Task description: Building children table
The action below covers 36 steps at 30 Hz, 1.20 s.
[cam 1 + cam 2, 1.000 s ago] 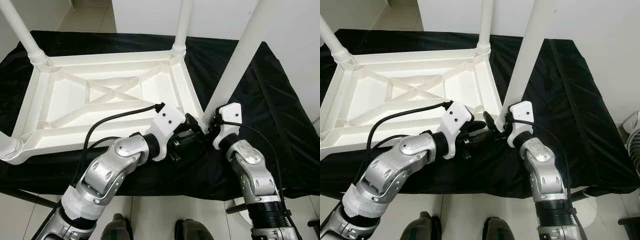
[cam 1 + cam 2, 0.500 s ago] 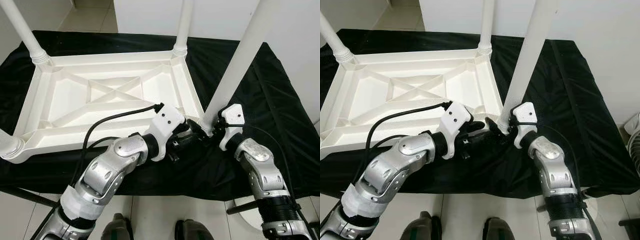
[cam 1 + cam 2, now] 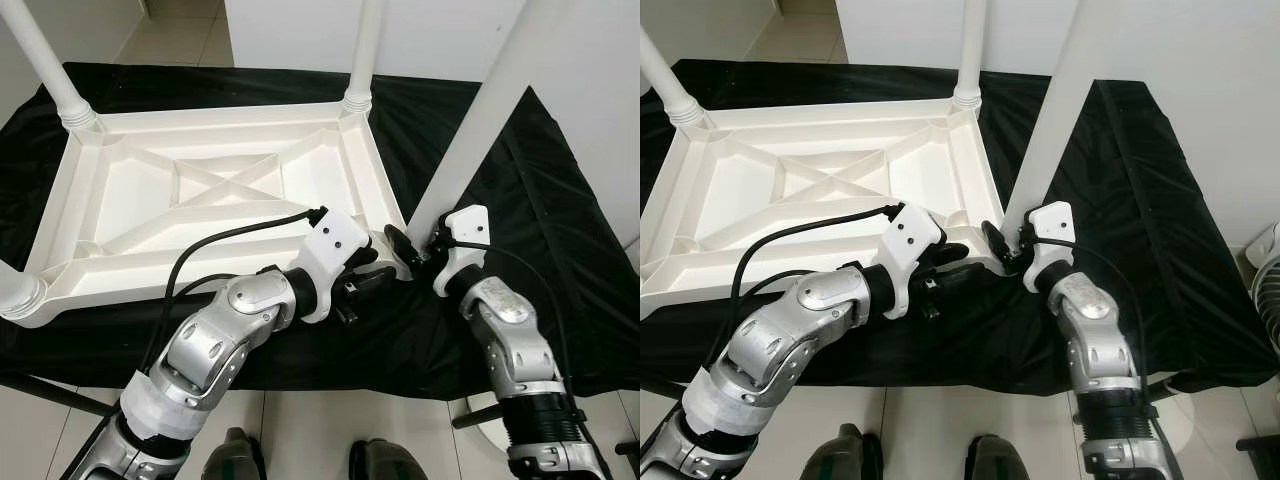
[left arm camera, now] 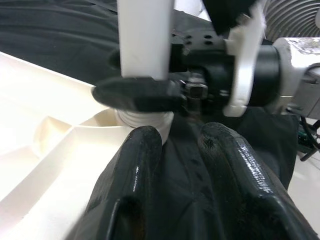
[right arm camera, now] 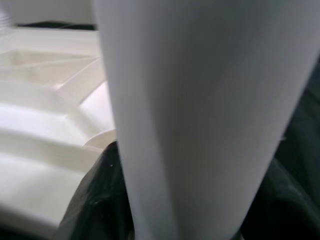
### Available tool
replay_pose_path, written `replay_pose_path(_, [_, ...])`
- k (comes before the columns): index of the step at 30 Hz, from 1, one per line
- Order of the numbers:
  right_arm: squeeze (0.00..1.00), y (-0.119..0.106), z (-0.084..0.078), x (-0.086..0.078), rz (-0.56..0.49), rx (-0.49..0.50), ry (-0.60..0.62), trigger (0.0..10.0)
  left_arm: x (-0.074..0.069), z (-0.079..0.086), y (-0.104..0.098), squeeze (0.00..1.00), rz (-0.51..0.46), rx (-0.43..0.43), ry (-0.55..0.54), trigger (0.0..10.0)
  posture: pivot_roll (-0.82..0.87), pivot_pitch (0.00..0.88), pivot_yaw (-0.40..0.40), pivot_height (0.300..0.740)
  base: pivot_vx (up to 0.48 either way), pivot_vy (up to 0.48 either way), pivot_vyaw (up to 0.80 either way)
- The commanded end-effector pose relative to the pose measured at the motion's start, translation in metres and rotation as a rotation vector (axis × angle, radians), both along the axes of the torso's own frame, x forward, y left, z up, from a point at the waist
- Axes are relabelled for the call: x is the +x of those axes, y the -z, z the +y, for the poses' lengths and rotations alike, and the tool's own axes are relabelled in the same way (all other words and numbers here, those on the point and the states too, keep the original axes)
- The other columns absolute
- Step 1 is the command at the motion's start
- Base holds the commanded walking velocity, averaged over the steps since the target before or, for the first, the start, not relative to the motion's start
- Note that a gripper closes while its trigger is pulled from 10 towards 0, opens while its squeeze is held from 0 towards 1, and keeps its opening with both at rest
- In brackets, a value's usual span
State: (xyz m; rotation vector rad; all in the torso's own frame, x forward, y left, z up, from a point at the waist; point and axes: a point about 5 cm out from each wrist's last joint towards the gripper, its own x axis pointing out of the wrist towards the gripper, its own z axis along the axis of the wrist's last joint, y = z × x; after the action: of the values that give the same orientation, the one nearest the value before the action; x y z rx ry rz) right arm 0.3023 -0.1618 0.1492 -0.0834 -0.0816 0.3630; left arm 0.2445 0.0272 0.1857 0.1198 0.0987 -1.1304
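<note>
A white plastic table top point(image 3: 150, 268) lies upside down on the black cloth. A long white leg point(image 3: 475, 130) stands at its near right corner and leans up to the right. My right gripper point(image 3: 408, 248) is shut on that leg just above its ribbed foot; one black finger point(image 4: 135, 94) crosses in front of the leg point(image 4: 145, 45). My left gripper point(image 3: 372, 272) hovers over the cloth just short of that corner, open, with nothing between its fingers point(image 4: 135, 170). The right wrist view is close against the leg point(image 5: 200, 110).
Three more legs stand in the other corners: far left point(image 3: 45, 60), far right point(image 3: 365, 50) and near left point(image 3: 15, 295). Black cloth point(image 3: 560, 200) drapes the work table to its edges. A white fan point(image 3: 1265, 255) stands on the floor at the right.
My left gripper has drawn back a little from the leg's foot. The right gripper keeps its hold, and the leg leans slightly more to the right.
</note>
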Motion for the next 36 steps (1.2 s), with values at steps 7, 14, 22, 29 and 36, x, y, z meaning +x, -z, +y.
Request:
replay_pose_path(7, [0.0, 0.009, 0.003, 0.003, 0.079, 0.084, 0.363, 0.0, -0.006, -0.003, 0.003, 0.0, 0.013, 0.009, 0.037, 10.0, -0.02, 0.076, 0.023, 0.74, 0.0, 0.0, 0.0])
replay_pose_path(14, [0.0, -0.001, 0.012, 0.008, 0.054, 0.167, 0.565, 4.8, -0.004, -0.004, 0.002, 0.0, 0.009, -0.007, 0.021, 10.0, -0.02, 0.078, 0.027, 0.74, 0.0, 0.0, 0.0])
replay_pose_path(22, [0.0, -0.012, 0.006, 0.01, -0.015, 0.121, 0.5, 10.0, -0.004, -0.006, 0.002, 0.0, 0.008, -0.007, 0.022, 10.0, -0.03, 0.082, 0.027, 0.74, 0.0, 0.0, 0.0])
replay_pose_path(29, [0.0, -0.018, 0.0, 0.003, -0.069, 0.157, 0.474, 10.0, -0.002, -0.005, 0.001, 0.0, 0.041, -0.024, 0.0, 10.0, -0.02, 0.082, 0.017, 0.74, 0.0, 0.0, 0.0])
replay_pose_path(36, [0.0, -0.018, 0.002, -0.01, -0.116, 0.178, 0.447, 10.0, 0.004, -0.004, -0.003, 0.0, 0.016, -0.042, -0.045, 10.0, -0.02, 0.08, 0.015, 0.74, 0.0, 0.0, 0.0])
